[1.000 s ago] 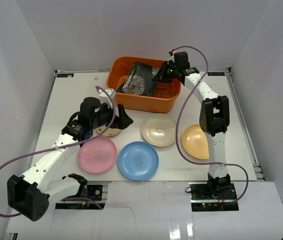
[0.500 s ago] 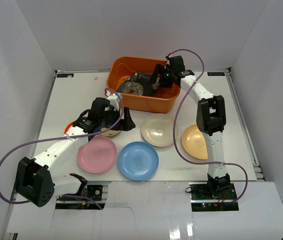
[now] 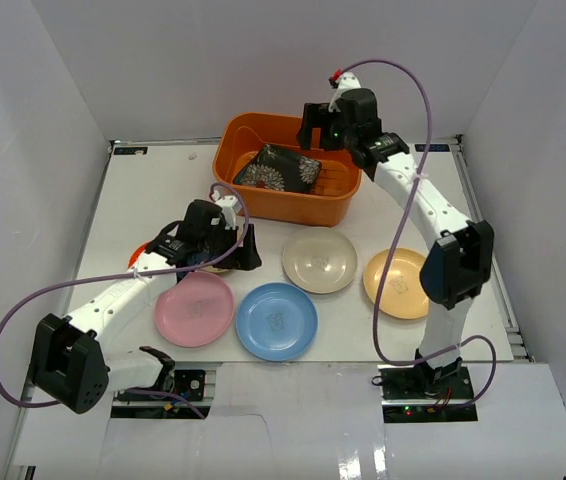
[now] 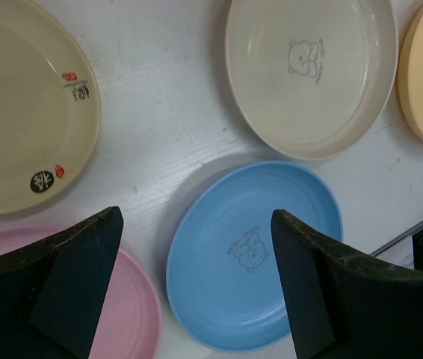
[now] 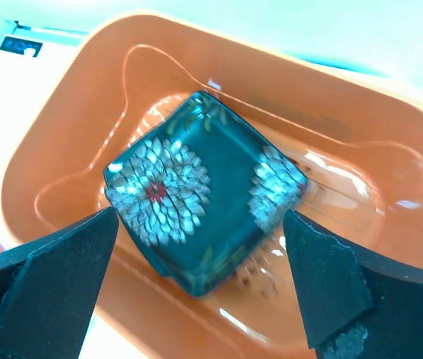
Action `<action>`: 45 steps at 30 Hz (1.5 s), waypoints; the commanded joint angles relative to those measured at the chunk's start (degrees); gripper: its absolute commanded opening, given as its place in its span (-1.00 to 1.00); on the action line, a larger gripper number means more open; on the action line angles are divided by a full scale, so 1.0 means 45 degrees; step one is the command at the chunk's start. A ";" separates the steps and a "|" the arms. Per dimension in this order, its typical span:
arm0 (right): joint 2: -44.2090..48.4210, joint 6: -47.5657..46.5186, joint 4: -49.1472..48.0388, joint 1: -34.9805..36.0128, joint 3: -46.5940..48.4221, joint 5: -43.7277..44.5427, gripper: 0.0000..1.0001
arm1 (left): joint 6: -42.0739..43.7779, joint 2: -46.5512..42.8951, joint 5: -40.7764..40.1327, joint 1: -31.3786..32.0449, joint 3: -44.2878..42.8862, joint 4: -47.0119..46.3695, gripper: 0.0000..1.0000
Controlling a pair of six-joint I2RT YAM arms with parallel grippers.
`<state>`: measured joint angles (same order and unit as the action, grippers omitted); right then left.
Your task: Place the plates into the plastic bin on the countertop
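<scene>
Top: overhead, whole scene. Left wrist: close above blue plate (image 4: 252, 254). Right wrist: probably higher, above bin (image 5: 39, 157).

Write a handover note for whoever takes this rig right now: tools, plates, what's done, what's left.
Left tool: open, empty, over the countertop by the pink plate and blue plate.
Right tool: open, empty, above the orange bin.
Done: black floral plate lies in the bin.
Left on the countertop: pink, blue, cream plate, yellow-tan plate, beige plate, and an orange-red plate mostly hidden by the left arm.
</scene>
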<state>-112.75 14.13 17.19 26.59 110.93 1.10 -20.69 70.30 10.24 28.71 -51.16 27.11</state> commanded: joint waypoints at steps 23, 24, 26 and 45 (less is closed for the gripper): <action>1.2108 0.1001 0.0575 -0.0206 -1.6918 0.1732 0.18 | 0.0865 0.3846 -0.1240 0.2233 -0.0897 0.1807 0.61; 1.1971 0.0962 0.0555 -0.0206 -1.6937 0.1476 0.16 | 0.0905 0.4004 -0.1279 0.2253 -0.0898 0.1826 0.61; 1.1619 0.0903 0.0497 -0.0206 -1.7054 0.1085 0.14 | 0.0964 0.4201 -0.1513 0.2273 -0.0878 0.1807 0.54; 1.0249 0.1450 0.0242 -0.0186 -1.7875 0.0594 -0.79 | 0.1160 0.2272 0.0223 0.2292 -0.1345 0.2509 -1.00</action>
<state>-67.05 18.87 16.69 25.69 30.87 4.08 -15.35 87.68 11.00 39.11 -53.93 36.97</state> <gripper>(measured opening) 0.149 0.025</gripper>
